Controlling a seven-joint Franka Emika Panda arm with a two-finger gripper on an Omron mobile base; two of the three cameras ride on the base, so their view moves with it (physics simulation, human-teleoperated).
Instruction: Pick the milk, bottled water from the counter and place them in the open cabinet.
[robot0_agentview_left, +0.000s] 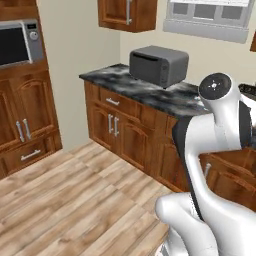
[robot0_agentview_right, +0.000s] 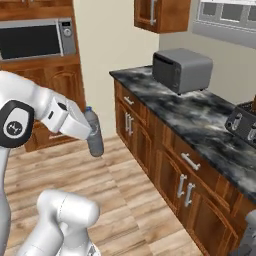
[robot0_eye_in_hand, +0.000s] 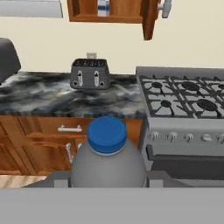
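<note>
Grey bottled water (robot0_agentview_right: 93, 132), blue cap, sits clamped in my closed gripper (robot0_agentview_right: 90, 134) above the floor, while milk (robot0_eye_in_hand: 103, 7) appears already shelved in the open cabinet (robot0_eye_in_hand: 114, 13), far side.

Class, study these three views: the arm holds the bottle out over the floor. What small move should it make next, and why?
Probably carry the bottled water up toward the open cabinet. The claw is shut on the bottle, away from the counter, and the hand view shows the cabinet high above the toaster, with the milk seemingly already inside.
</note>
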